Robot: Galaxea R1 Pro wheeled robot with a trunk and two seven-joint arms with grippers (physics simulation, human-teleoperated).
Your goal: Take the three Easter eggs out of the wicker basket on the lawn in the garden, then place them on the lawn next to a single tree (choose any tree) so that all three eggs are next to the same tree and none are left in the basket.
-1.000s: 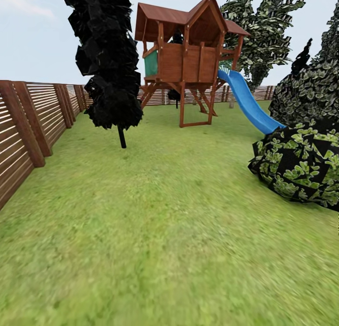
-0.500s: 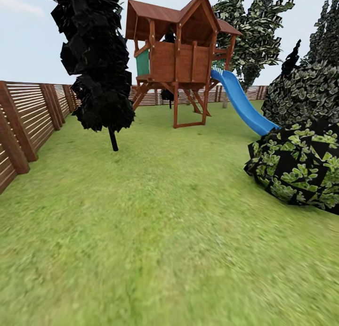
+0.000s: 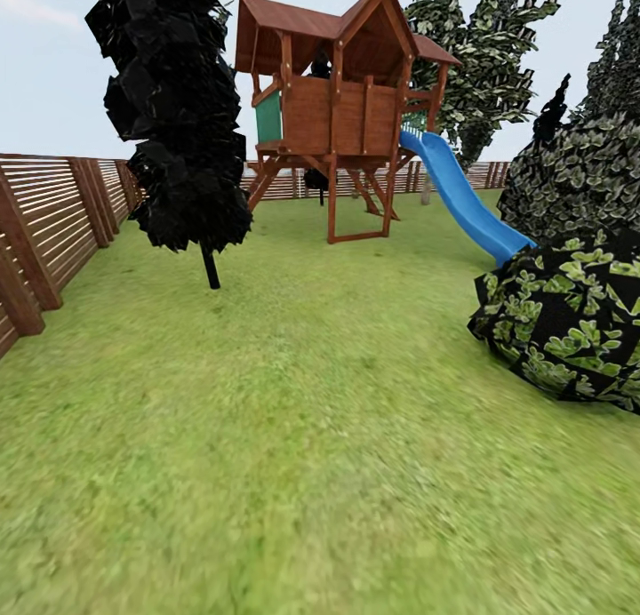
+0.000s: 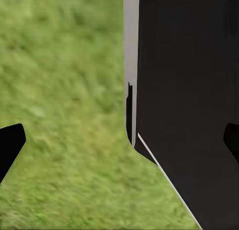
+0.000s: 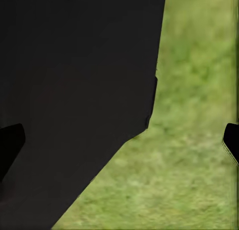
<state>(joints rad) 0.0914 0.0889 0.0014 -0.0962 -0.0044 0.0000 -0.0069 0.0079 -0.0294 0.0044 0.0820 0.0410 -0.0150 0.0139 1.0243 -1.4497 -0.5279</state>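
Observation:
The lawn (image 3: 302, 437) stretches ahead as mottled green grass. The Easter eggs and the wicker basket are out of view. A leafy tree (image 3: 487, 59) rises behind the playhouse at the far end. In the left wrist view my left gripper (image 4: 119, 142) is open, with one dark fingertip (image 4: 10, 146) at each edge and nothing between them, over grass beside the robot's black body. In the right wrist view my right gripper (image 5: 119, 140) is open the same way, with a fingertip (image 5: 231, 140) over grass.
A near-black cypress (image 3: 173, 117) stands at the left, a wooden playhouse (image 3: 338, 99) with a blue slide (image 3: 462, 197) behind it. A dark round bush (image 3: 569, 326) sits at the right under leafy foliage (image 3: 578, 171). A slatted wooden fence (image 3: 49, 215) bounds the left side.
The whole head view has shifted: the cypress and playhouse sit further left and the fence has slid toward the left edge, so the camera has moved. Nothing in the garden itself moved.

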